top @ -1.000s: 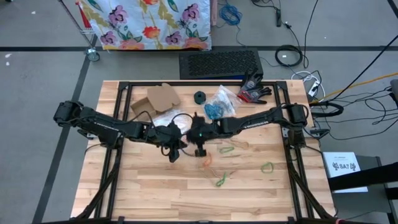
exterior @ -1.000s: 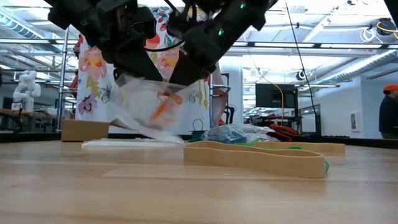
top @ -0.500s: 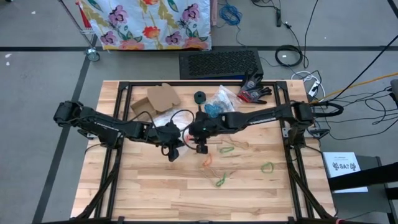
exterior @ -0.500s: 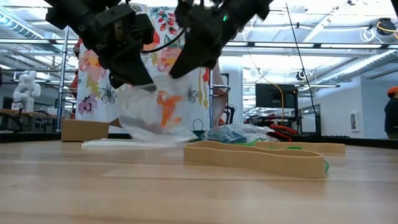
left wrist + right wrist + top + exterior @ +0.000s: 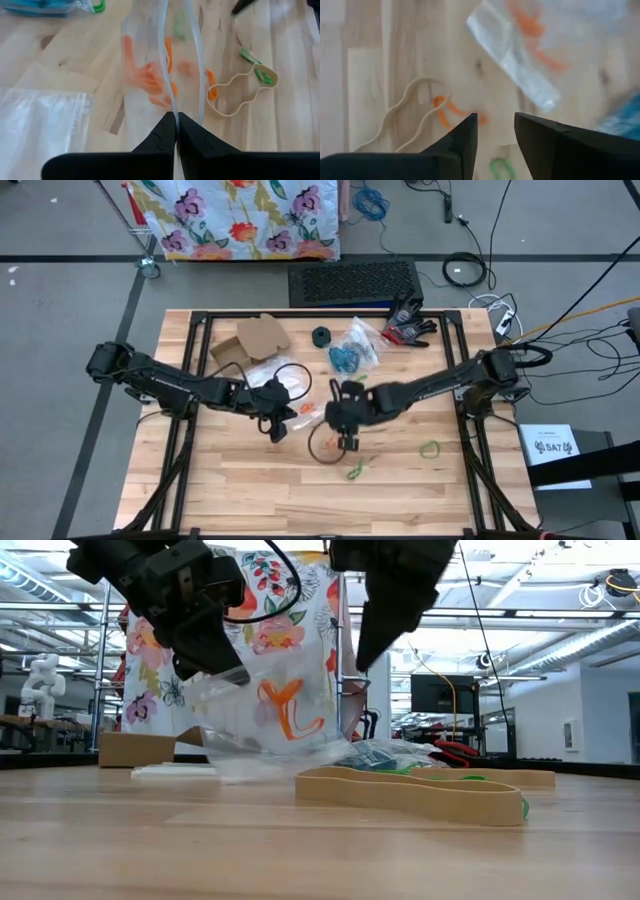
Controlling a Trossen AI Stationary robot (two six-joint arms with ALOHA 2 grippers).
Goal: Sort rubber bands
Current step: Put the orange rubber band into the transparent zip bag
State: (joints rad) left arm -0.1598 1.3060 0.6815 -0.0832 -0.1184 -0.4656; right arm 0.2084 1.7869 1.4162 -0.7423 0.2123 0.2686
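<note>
**Orange bands bagged, more loose on the worktop**

Your orange rubber bands sit inside the clear bag, raised off the worktop. Loose bands lie at its 4 o'clock in the high view: a tan loop, green ones. Your left tool is pinched closed on the bag's edge. Your right tool hovers with fingers parted, empty, above the tan loop.

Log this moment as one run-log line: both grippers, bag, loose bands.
left gripper: shut on clear bag of orange bands, lifted | right gripper: open, empty, above tan band and orange band | table
</note>
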